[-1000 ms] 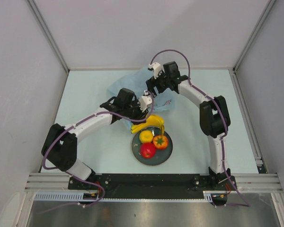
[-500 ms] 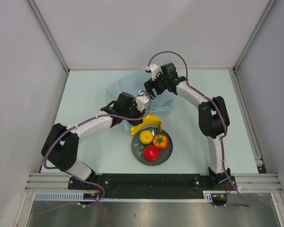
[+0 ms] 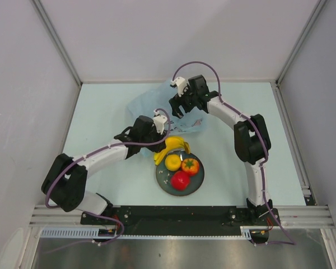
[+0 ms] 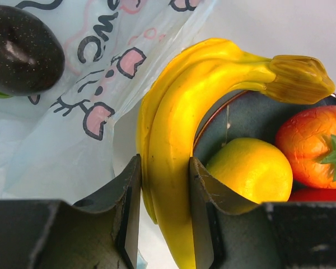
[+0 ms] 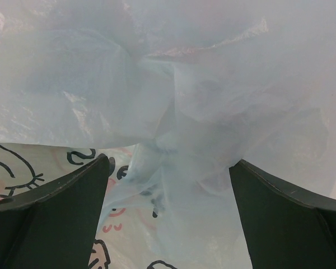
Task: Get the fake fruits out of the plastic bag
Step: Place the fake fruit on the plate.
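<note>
My left gripper (image 3: 162, 139) (image 4: 164, 190) is shut on the yellow banana bunch (image 4: 173, 140), whose stem end rests over the rim of the dark teal plate (image 3: 197, 182). The bunch also shows from above (image 3: 173, 148). On the plate lie a yellow round fruit (image 3: 172, 162), an orange fruit with a green top (image 3: 190, 166) and a red apple (image 3: 180, 180). A dark purple ball (image 4: 22, 49) lies by the printed panel of the light-blue plastic bag (image 3: 145, 103). My right gripper (image 3: 178, 108) (image 5: 168, 190) is open over bunched bag plastic (image 5: 179, 112), its fingers (image 5: 56, 213) wide apart.
The pale tabletop (image 3: 101, 112) is walled in by grey panels at the left, back and right. The plate sits just in front of the bag, near the arm bases. The right arm's forearm (image 3: 229, 115) arches over the bag's right side.
My left arm has lowered and drawn back to the left with the banana bunch, which has shifted slightly left onto the plate's rim. My right gripper has edged a little to the left over the bag.
</note>
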Controlling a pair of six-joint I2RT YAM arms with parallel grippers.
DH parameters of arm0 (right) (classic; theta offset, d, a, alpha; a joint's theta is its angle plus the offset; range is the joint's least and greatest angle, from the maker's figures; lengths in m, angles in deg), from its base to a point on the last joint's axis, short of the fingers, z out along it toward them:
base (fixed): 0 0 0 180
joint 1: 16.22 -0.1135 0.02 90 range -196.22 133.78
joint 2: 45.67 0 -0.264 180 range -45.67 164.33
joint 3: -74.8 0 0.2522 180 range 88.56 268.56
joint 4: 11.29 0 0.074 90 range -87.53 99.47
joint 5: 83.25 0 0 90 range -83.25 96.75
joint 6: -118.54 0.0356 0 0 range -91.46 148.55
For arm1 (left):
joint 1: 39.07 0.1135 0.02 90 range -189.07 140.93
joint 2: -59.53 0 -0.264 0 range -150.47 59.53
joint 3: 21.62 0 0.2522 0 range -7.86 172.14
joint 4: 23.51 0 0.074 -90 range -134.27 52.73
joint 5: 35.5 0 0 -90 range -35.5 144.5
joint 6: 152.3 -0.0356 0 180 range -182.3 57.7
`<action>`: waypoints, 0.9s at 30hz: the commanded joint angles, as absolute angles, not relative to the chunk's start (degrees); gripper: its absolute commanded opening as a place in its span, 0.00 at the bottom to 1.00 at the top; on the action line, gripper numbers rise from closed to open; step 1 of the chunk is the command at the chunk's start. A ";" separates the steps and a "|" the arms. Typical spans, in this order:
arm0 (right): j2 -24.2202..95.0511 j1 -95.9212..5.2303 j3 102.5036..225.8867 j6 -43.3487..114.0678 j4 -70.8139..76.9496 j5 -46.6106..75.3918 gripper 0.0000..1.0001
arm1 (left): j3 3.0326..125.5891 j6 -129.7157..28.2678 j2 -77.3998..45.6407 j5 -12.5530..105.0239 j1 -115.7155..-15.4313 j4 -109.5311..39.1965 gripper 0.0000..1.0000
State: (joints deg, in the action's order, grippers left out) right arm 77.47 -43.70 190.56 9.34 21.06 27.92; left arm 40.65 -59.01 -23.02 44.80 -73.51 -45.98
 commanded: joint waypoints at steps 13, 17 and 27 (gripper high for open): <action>73.25 -44.70 189.72 6.75 20.67 25.56 0.93 | 39.52 -54.47 -19.49 50.18 -78.70 -44.92 0.00; 72.99 -44.70 189.90 6.31 21.19 25.56 0.94 | 38.64 -54.83 -18.79 53.17 -80.29 -45.18 0.00; 72.02 -44.26 190.43 5.43 21.63 24.50 0.94 | 36.79 -54.04 -18.87 56.87 -81.17 -44.74 0.00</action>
State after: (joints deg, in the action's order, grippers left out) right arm 76.50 -44.45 189.64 6.72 21.94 25.45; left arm 38.31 -54.71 -19.89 53.04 -80.63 -44.93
